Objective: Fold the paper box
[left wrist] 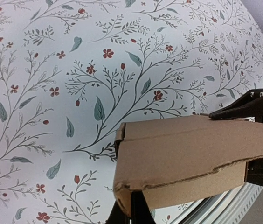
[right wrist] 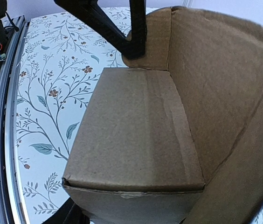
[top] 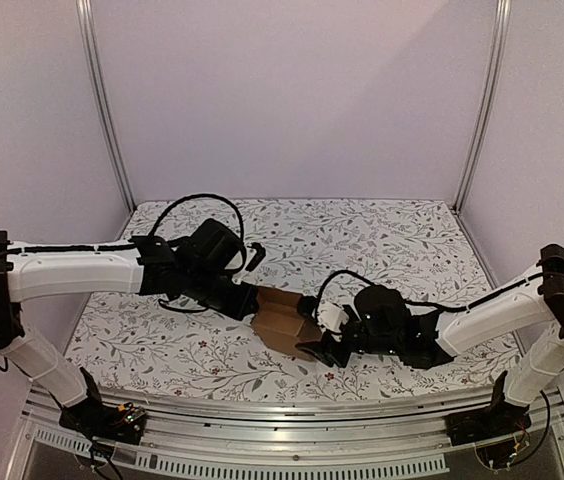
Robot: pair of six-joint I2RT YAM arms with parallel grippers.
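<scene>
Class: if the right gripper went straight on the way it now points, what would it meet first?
The paper box: its cardboard already sits between the fingers of the right gripper, so contact would probably come almost at once.

Left arm (top: 72,270) and right arm (top: 492,310) meet centrally, jaws clamped.

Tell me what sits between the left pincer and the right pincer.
The paper box fills that gap, with the left pincer at one end and the right pincer at the other. The top external view shows it.
</scene>
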